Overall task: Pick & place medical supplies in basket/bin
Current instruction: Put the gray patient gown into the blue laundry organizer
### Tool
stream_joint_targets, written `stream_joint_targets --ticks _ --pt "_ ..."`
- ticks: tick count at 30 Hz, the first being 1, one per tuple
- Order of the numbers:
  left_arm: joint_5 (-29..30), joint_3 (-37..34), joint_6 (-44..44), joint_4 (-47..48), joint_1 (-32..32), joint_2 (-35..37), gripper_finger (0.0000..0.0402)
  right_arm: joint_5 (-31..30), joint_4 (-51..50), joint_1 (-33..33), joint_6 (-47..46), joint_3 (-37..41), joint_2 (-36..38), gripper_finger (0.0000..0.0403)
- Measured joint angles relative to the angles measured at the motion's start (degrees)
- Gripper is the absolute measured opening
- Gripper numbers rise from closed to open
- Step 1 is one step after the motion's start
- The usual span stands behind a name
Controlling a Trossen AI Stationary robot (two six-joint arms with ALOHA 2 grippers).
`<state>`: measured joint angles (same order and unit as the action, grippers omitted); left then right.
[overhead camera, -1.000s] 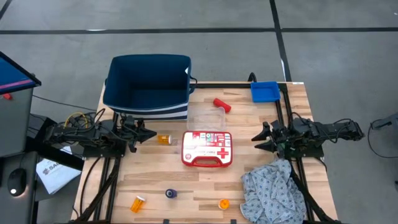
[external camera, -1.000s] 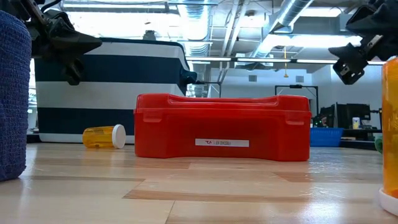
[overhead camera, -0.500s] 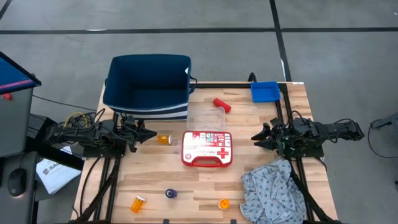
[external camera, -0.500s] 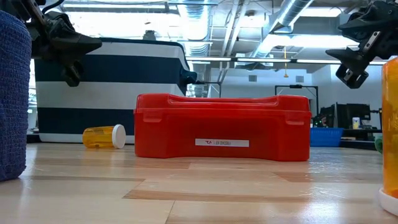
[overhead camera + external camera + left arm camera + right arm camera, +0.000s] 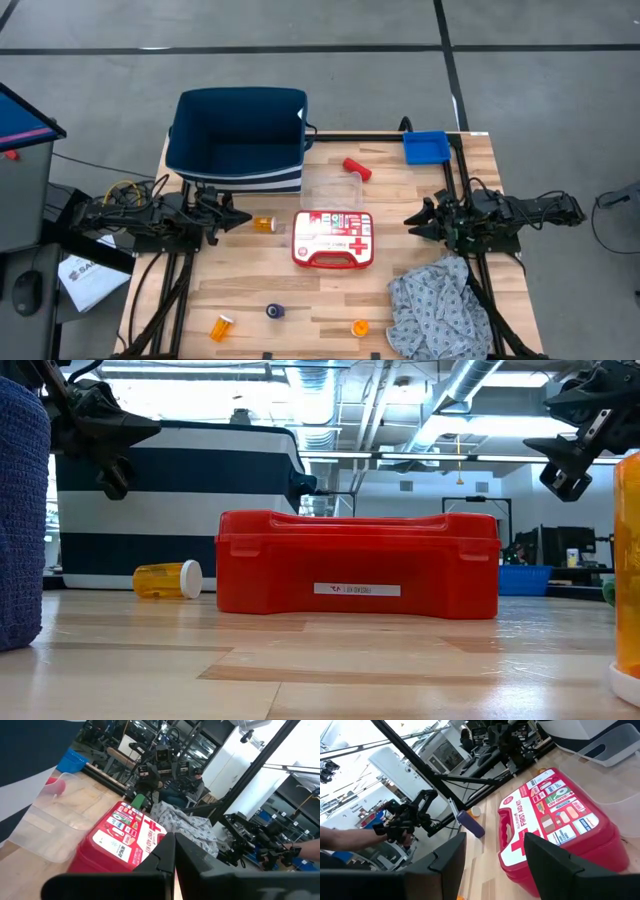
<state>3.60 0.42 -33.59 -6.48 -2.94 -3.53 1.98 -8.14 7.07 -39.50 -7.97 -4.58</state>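
Table [image 5: 250,280] | first-aid case [image 5: 333,239] central between hands | left hand [image 5: 238,216] together | right hand [image 5: 414,223] apart

First-aid case [image 5: 333,239]: we see it lying shut at mid-table.
Clear plastic tray [image 5: 329,188]: we find it just beyond the case.

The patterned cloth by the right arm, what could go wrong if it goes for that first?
1. The cloth lies crumpled at the table's near right corner and seems to spill past the edge; a pinch might catch only a fold, so it trails or slides off.
2. The navy basket sits at the far left, beyond the first-aid case. Carried low, the cloth could drag across the case.
3. The right tool hovers open above the table, beside the cloth rather than over it, so it must reposition first.
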Motion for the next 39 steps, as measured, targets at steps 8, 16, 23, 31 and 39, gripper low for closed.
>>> stream_joint_targets --ticks 8,16,23,31,39 --pt "0.00 -0.02 -0.29 0.00 0.00 0.00 0.0000 -0.94 -0.22 0.00 -0.16 0.00 -0.01 0.0196" --pt "0.67 -0.02 -5.87 -0.04 0.02 0.00 0.0000 -0.91 -0.63 0.00 -2.09 0.02 -0.02 0.0196" --pt "-2.28 -0.01 -7.29 -1.51 0.00 0.00 0.0000 3.08 -0.16 0.04 -11.29 0.02 -0.02 0.0193" --pt "-1.90 -0.02 -10.95 -1.57 -0.30 0.00 0.0015 11.57 6.83 4.58 -26.15 0.02 -0.17 0.0186" --pt "-2.92 0.00 -11.91 -7.21 -4.32 0.00 0.0091 8.75 18.02 17.58 -31.89 -4.54 -12.19 0.0186"
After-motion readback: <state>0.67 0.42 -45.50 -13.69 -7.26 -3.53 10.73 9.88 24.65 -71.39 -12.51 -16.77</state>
